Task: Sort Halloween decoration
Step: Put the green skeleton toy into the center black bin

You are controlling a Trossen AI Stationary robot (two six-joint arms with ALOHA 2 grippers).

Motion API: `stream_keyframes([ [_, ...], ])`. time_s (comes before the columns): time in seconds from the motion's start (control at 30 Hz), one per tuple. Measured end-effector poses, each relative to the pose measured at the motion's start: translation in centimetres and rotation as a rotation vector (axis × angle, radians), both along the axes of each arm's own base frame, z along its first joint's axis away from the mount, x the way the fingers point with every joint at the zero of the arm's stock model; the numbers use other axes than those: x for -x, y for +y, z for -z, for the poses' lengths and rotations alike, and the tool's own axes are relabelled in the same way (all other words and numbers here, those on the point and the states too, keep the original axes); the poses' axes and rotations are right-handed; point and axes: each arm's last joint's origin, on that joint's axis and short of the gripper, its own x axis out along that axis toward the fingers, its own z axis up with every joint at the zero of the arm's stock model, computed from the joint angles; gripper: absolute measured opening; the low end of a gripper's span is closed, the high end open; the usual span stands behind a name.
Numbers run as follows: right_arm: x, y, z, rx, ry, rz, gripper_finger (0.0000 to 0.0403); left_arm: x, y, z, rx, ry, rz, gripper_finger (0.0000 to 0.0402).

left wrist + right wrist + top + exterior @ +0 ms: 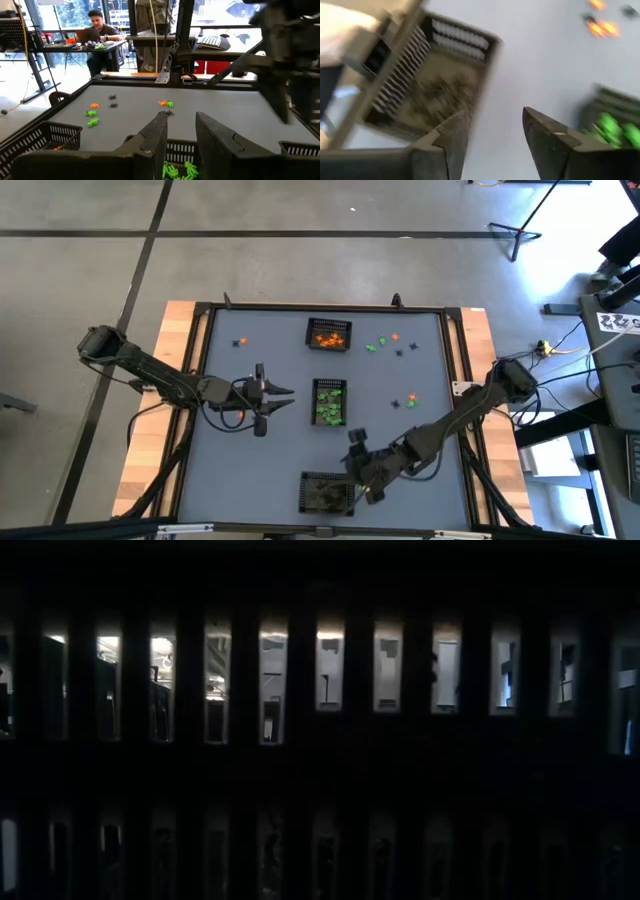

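1. Near-edge black mesh basket: rectangular, holds the dark trinkets; sits at the table's front edge, long axis running left to right in the high view. It also fills the low view, whose dark bars block almost everything behind.
2. Right gripper: hangs just beside that basket's right end. Fingers stand apart with bare grey table between them; nothing is held.
3. Middle mesh basket: centre of the table, holds green trinkets; long axis runs front to back.
4. Left gripper: points across the table toward the middle basket, just to its left. Fingers show a narrow gap between them; no trinket can be seen in it.
5. Far mesh basket: near the table's far edge, holds orange trinkets; long axis left to right.
6. Loose Halloween decoration, unsorted: a green, orange and black cluster right of the far basket; a smaller group to the right of the middle basket; one orange piece with a dark one at the far left. Each is too small to tell which way it points.
7. Grey table top: framed by dark rails on wooden boards.
8. Person: seated at a desk in the room beyond the table, seen in the left wrist view.
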Motion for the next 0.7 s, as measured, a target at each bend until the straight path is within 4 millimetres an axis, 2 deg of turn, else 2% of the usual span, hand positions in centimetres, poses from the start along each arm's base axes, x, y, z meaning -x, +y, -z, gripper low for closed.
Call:
stream_keyframes([
  [0.2,3.5,-2.9,-2.9,0.115,0.042,0.122,0.0156,0.0,0.0,0.0,0.000,0.000,0.000,0.0094],
  [0.33,7.0,-5.6,-3.0,0.136,0.067,0.250,0.0141,0.0,0.0,0.0,0.001,-0.003,0.000,0.0094],
  [0.43,9.9,-8.0,-2.1,0.118,0.059,0.365,0.0137,0.0,0.0,0.0,0.000,-0.002,0.000,0.0094],
  [0.53,12.2,-10.7,-0.2,0.042,0.089,0.500,0.0136,0.0,0.0,0.0,0.000,0.000,0.000,0.0094],
  [0.7,14.7,-14.5,3.4,-0.090,0.214,0.690,0.0136,0.0,0.0,0.0,0.000,0.000,0.000,0.0094],
])
